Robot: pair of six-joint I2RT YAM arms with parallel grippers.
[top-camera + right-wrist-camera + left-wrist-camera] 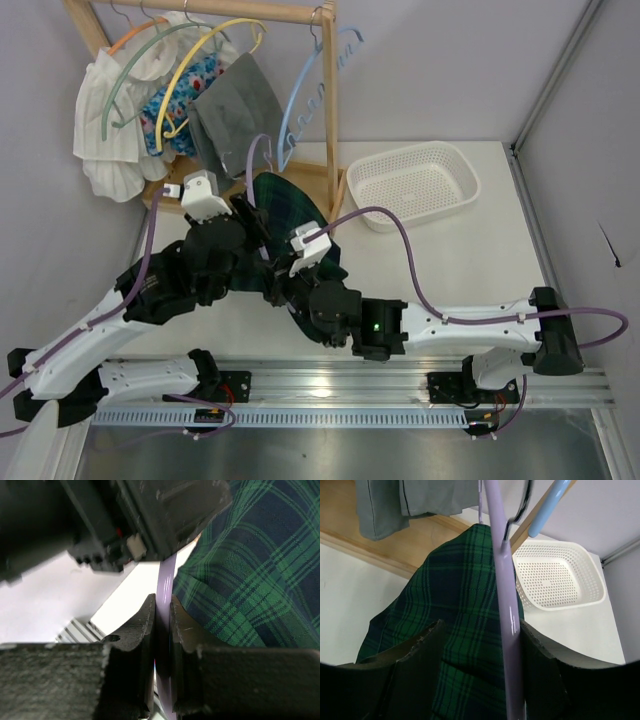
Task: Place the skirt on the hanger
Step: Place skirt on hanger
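Right gripper (pixel 161 605) clamped tight on the bar of the lilac hanger (pixel 165 577). Left gripper (pixel 481 630) jaws apart, straddling the plaid skirt (pixel 450 595) and the hanger. The bar rests against one finger; contact with the cloth is unclear. Skirt bunched between both wrists, just before the wooden rack (pixel 330 90), white basket (pixel 400 152) off right.

The top camera looks down over the worktop (pixel 480 270) from behind; both wrist cameras sit close, sharing skirt (pixel 455 605) and hanger (pixel 506 605).

Bright, even light, soft shadows; close fingers (pixel 415 655) in both wrist views are slightly out of focus.
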